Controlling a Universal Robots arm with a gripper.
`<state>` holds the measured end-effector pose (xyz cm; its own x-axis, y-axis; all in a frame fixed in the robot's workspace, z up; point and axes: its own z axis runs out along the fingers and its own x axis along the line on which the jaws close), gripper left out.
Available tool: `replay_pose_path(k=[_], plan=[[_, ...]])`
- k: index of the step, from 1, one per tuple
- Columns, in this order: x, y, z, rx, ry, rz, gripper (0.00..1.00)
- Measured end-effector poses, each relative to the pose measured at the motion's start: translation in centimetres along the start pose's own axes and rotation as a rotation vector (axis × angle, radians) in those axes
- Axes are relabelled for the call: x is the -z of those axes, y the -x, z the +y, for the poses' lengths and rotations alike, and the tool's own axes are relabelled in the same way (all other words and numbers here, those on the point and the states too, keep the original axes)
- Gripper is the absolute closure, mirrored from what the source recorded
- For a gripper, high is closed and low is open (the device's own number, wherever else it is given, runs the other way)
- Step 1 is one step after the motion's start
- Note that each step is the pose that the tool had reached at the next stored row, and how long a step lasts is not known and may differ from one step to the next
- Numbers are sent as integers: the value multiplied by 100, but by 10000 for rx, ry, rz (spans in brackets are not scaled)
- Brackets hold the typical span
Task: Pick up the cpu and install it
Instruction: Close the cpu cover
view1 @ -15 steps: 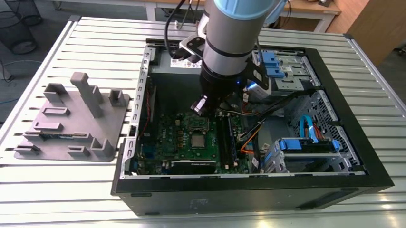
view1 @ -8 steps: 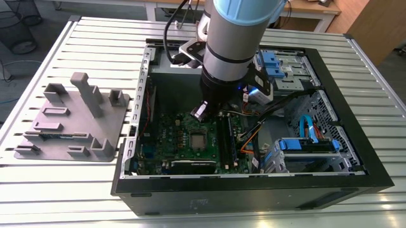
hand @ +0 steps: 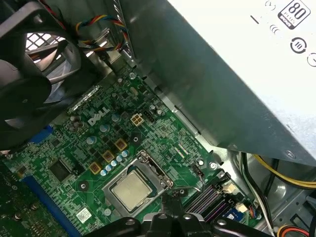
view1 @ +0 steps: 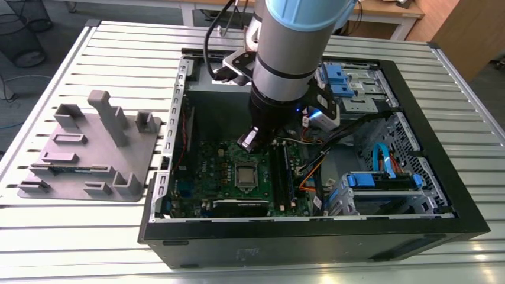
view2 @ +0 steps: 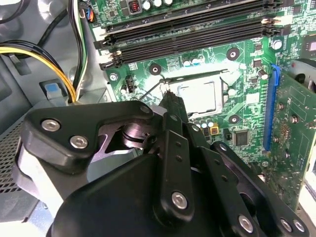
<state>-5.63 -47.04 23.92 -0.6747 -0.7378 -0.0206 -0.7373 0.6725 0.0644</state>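
Observation:
The cpu (view1: 246, 175), a small silver square, lies flat in the socket on the green motherboard (view1: 213, 160) inside the open computer case. It shows in both wrist views (view2: 197, 96) (hand: 131, 190), ringed by the metal socket frame (hand: 148, 165). My gripper (view1: 251, 141) hangs just above the board, beside the socket's edge and a little apart from the chip. Its black fingers (view2: 170, 106) come together in one narrow tip with nothing between them; that tip (hand: 176, 197) sits by the socket's corner.
Black memory slots (view2: 197, 29) run alongside the socket. A cooling fan (hand: 29, 74) and the grey power supply (hand: 237, 74) stand close over the board, with yellow cables (view2: 54, 64) nearby. The grey holder tray (view1: 87, 154) sits on the slatted table at the exterior view's left.

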Motion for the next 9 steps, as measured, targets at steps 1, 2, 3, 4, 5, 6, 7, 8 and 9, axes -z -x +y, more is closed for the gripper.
replay_pose_path(k=[1, 2, 3, 4, 5, 6, 7, 8, 9], plan=[[0, 1, 1, 0, 0, 0, 89], [-2, 3, 2, 0, 1, 3, 89], [-4, 3, 1, 0, 1, 1, 89], [-4, 3, 1, 0, 1, 1, 89], [-4, 3, 1, -1, 1, 1, 89], [-4, 3, 1, 0, 1, 1, 89], [-4, 3, 1, -1, 1, 1, 89], [-4, 3, 1, 0, 1, 1, 89], [-4, 3, 1, 0, 1, 2, 89]])
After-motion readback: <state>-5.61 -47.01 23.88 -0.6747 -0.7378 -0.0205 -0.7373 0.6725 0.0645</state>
